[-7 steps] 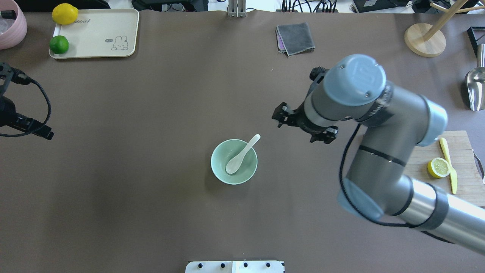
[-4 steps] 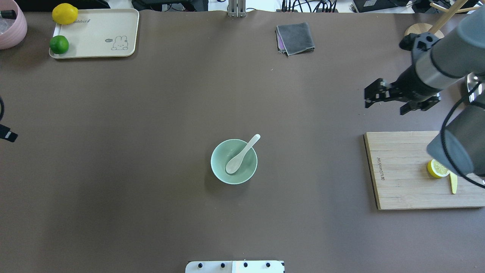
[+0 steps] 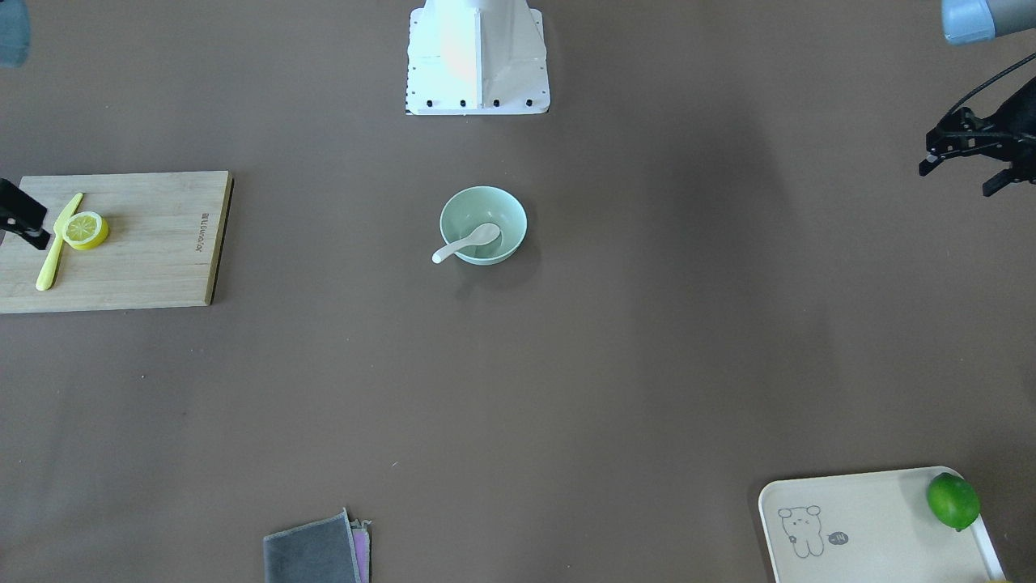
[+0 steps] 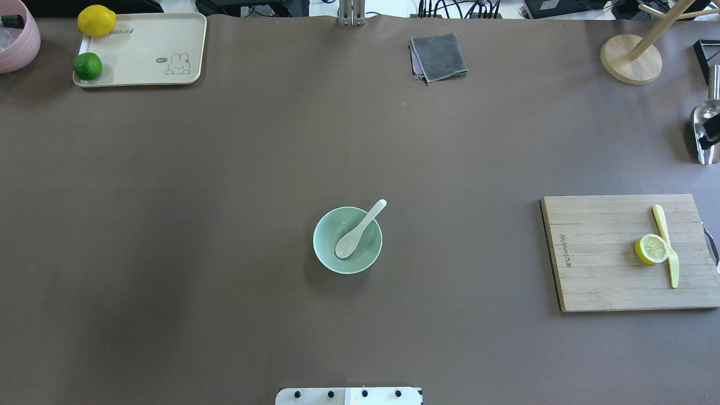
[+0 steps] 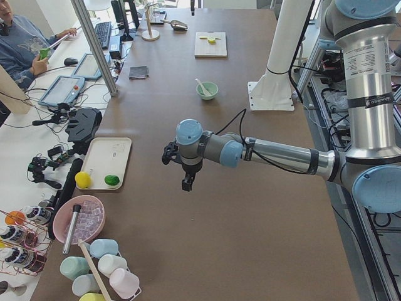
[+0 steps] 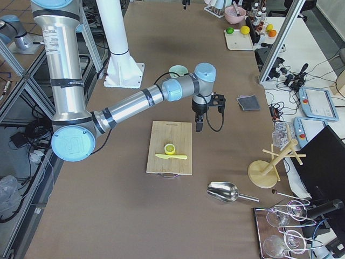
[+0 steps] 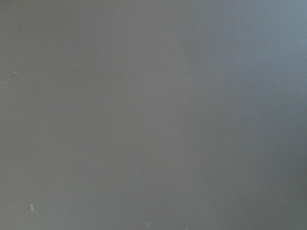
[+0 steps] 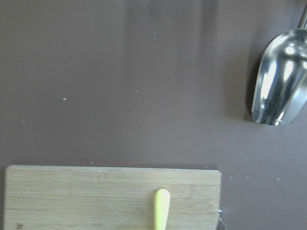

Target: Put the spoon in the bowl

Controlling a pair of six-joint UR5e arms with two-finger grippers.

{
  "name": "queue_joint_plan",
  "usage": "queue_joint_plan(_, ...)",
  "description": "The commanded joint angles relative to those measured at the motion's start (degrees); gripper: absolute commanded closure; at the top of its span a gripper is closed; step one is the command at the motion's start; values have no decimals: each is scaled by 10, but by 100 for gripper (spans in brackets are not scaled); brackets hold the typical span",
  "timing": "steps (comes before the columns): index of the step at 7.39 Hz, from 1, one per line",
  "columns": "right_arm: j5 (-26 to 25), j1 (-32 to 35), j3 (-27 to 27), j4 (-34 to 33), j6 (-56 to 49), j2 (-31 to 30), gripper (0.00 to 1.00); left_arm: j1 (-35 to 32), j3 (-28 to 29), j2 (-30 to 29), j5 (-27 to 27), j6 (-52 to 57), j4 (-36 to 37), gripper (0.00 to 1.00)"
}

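Zero contact: left hand wide open, empty.

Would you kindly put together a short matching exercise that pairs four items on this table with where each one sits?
Items:
1. white spoon
2. lime
3. lemon half
4. grey cloth

Places:
A. on the wooden cutting board
B. in the green bowl
C. directly on the brown table
D. on the cream tray

Pairs: 1-B, 2-D, 3-A, 4-C

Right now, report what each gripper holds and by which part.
Nothing is held. The spoon lies in the bowl, handle over its rim; left gripper and right gripper are empty, well away.
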Motion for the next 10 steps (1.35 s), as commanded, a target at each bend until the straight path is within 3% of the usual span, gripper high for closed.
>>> queue_joint_plan(1,-1,52,-52,-1,-115,-20,0,-45,49,-8,-79,15,25,2)
queue_joint_plan(4,-1,72,-52,2,-159,-47,0,-54,67,-20,-79,14,39,2)
queue_joint_plan(6,0,78,-56,82,-155,-98,0,-54,67,-41,-25,15,44,2)
queue_joint_plan(8,38,91,-52,91,-158,-110,0,-51,62,-72,8,21,71,2)
queue_joint_plan(10,37,92,-54,98,-159,-118,0,-53,52,-77,9,39,122,2)
